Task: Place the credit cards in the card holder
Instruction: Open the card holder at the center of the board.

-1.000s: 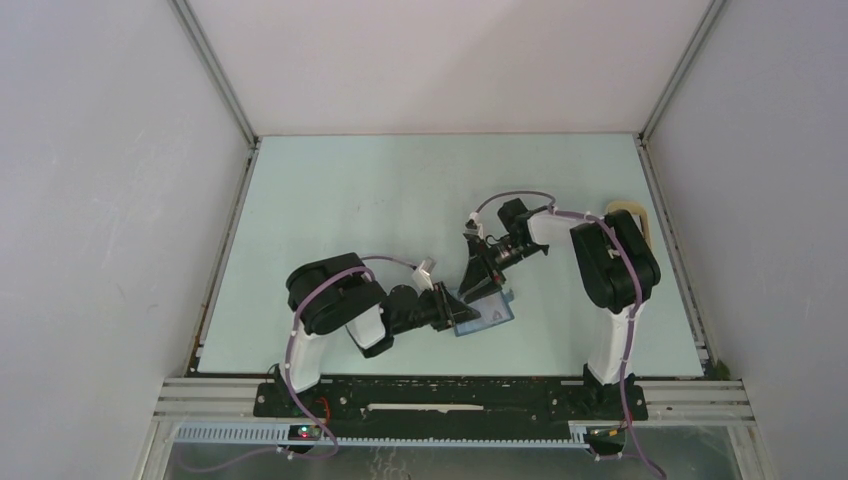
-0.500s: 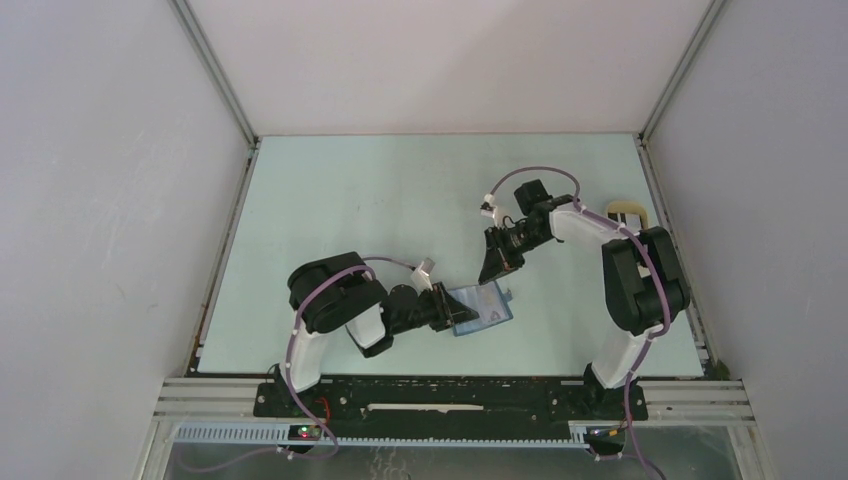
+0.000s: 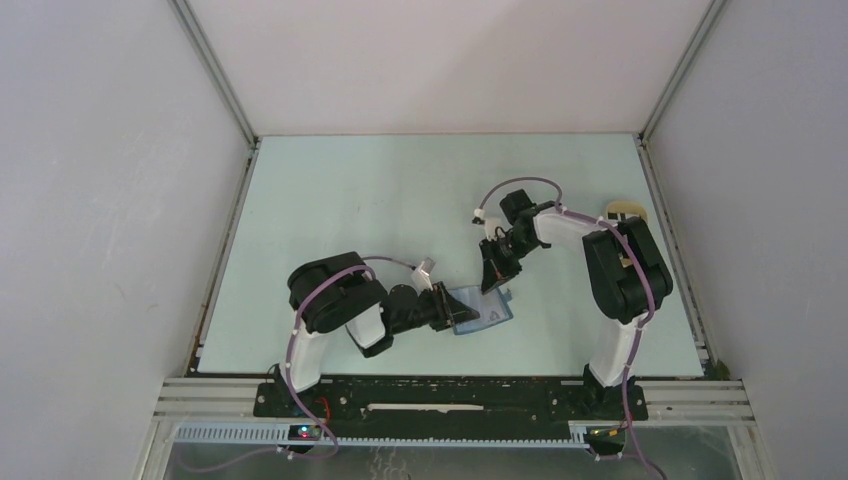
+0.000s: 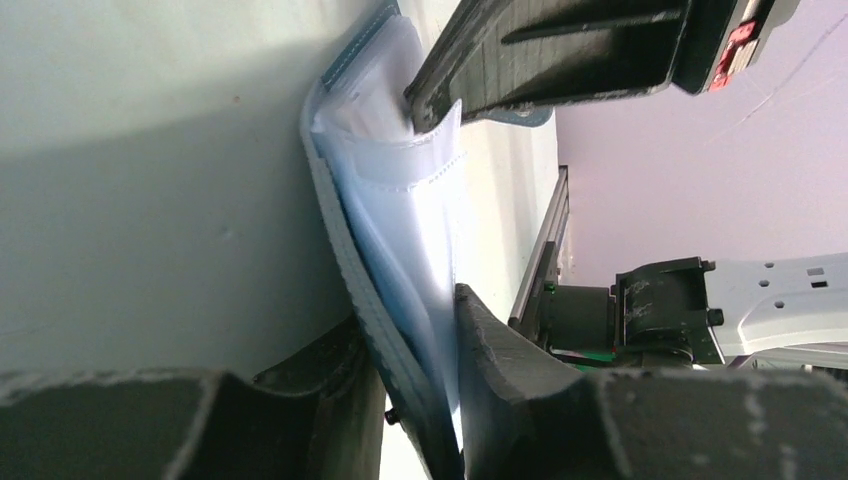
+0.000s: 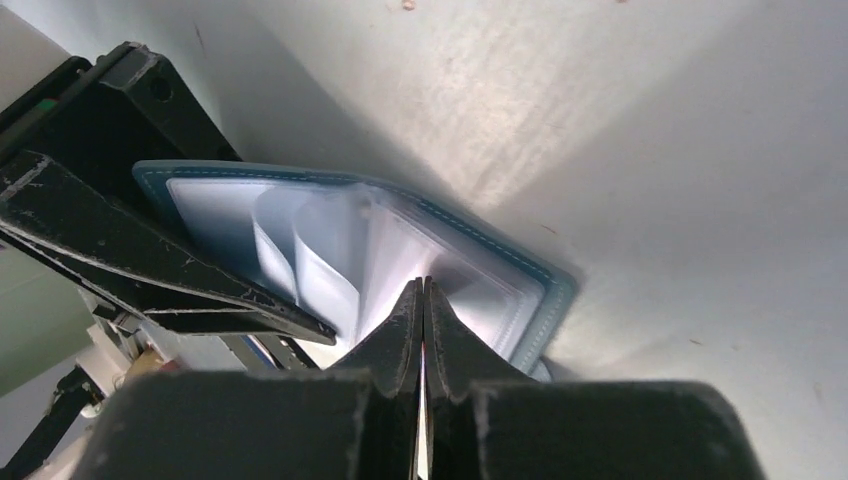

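The card holder is a teal-blue wallet lying open on the table, with pale clear pockets fanned up. My left gripper is shut on its near-left edge; in the left wrist view the cover and pockets stand pinched between my fingers. My right gripper is shut, its tips pressed down among the pockets of the card holder. I see nothing held between its jaws. The credit cards cannot be told apart from the pale pockets.
A beige tray with dark print on it lies at the back right, partly behind the right arm. White walls and metal rails bound the pale green table. The arm bases stand along the near edge.
The right gripper drew back from the card holder, then came down onto its pockets again and shut its jaws. The left gripper kept its hold in place.
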Tool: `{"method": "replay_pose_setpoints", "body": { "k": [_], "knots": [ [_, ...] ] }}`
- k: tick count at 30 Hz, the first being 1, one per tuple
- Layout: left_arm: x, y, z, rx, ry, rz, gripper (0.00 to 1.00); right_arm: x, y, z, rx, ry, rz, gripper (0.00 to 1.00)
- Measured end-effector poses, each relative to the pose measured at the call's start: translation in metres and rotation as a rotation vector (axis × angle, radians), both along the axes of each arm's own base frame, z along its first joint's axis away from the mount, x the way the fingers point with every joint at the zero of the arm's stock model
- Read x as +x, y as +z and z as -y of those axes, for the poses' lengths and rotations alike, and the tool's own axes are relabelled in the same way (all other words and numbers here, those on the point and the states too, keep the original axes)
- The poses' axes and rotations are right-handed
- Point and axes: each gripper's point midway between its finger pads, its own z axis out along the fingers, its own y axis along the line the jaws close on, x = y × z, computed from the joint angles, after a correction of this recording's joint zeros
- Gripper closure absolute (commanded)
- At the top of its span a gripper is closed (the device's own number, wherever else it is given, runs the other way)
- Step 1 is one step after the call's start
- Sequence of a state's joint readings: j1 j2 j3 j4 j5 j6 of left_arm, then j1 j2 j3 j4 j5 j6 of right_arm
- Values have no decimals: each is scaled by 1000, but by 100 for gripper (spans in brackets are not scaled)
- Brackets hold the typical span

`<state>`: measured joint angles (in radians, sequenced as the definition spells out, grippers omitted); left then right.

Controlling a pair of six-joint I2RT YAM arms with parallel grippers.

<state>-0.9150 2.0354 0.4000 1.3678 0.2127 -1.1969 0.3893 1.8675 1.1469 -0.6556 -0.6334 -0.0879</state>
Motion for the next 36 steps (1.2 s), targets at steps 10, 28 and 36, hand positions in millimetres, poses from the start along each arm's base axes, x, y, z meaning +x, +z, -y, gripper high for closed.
{"method": "replay_pose_setpoints", "body": {
  "k": [10, 28, 36],
  "knots": [
    [0, 16, 4, -56, -15, 37, 36, -28, 10, -29, 101, 94, -73, 98],
    [7, 34, -17, -31, 51, 56, 0, -41, 7, -39, 173, 100, -184, 95],
    [8, 27, -33, 102, 86, 50, 0, -41, 11, -41, 202, 97, -196, 93]
  ]
}}
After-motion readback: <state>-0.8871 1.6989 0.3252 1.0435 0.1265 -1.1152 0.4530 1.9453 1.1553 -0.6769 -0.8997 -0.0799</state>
